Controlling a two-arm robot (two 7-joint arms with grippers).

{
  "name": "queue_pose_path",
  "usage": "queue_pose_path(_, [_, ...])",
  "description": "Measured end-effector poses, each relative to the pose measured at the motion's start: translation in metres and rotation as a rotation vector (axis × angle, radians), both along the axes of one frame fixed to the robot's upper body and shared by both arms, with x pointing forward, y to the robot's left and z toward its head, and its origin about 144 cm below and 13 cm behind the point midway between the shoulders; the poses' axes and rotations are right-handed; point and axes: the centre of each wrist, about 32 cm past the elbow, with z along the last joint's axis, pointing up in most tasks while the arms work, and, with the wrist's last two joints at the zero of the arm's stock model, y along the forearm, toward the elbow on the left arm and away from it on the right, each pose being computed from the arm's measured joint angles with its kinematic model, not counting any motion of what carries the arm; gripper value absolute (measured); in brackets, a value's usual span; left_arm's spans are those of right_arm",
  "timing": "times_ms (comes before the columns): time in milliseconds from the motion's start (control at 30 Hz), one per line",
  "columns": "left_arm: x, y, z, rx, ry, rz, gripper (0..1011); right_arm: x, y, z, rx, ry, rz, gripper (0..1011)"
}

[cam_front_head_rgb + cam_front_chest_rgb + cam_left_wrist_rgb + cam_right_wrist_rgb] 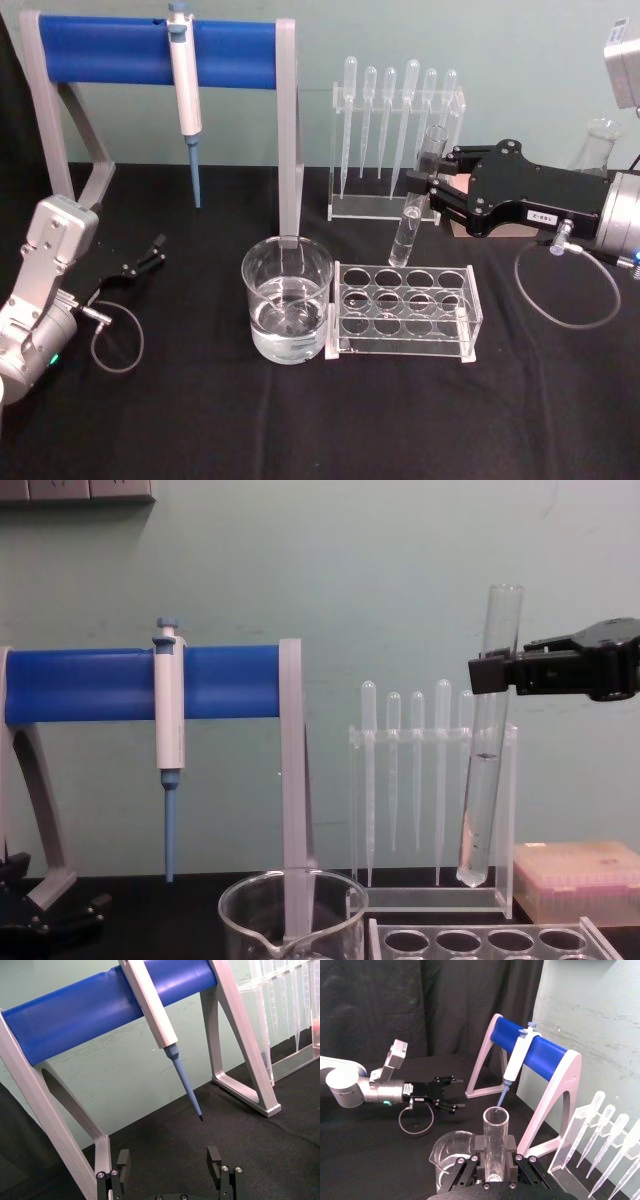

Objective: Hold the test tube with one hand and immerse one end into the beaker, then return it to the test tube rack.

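1. Your right gripper (432, 172) had its fingers clamped on the test tube (480, 780) near its upper part. The long axis was close to upright and slightly tilted, with the rounded end down and the open rim above the fingers.
2. The tube hung clear of the test tube rack (405, 312), about over its far edge. The beaker (287, 300), holding water, stood just beside the rack toward the robot's left — so the dip likely called for a leftward carry, then a descent.
3. Your left gripper (150, 254) was parked well apart, fingers spread and empty.
4. The chest view cut off the beaker's base — and you could not tell whether the tube held liquid.
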Motion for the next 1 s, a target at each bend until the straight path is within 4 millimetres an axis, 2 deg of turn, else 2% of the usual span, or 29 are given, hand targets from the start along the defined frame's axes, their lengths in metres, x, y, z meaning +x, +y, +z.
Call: queue_pose_path(1000, [0.0000, 0.0000, 0.0000, 0.000, 0.000, 0.000, 1000, 0.0000, 0.0000, 0.0000, 0.000, 0.000, 0.000, 241])
